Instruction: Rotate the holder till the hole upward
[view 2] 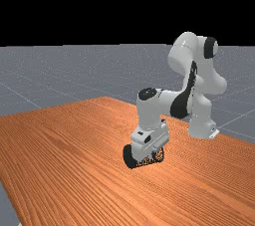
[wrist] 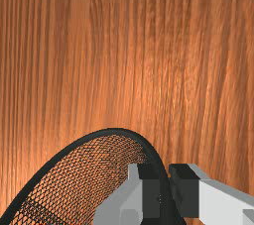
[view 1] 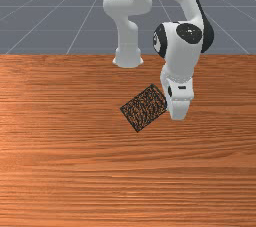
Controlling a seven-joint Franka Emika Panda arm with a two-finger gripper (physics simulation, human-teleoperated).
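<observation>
The holder (view 1: 144,108) lies on its side on the desk (view 1: 60,171), near the middle of the front view, with the hand (view 1: 178,103) at its three o'clock. The fingers (wrist: 151,194) are closed on its rim (wrist: 116,132), one on each side of the dark edge. In the far view the dark round end (view 2: 130,156) shows toward eight o'clock from the hand, and the mesh side (view 2: 155,156) toward four.

The grip looks sound enough to start the turn, but it takes in only the edge, so the weight hangs well off to one side. If the hand lifts fast, the holder may swivel between the fingers or slip out, and its curved side would then let it roll. If the hand tips before it has risen enough, the low side could catch on the desk and be pried loose. A turn the wrong way would set the hole facing six o'clock instead of twelve, and letting go at a slant could topple it.
</observation>
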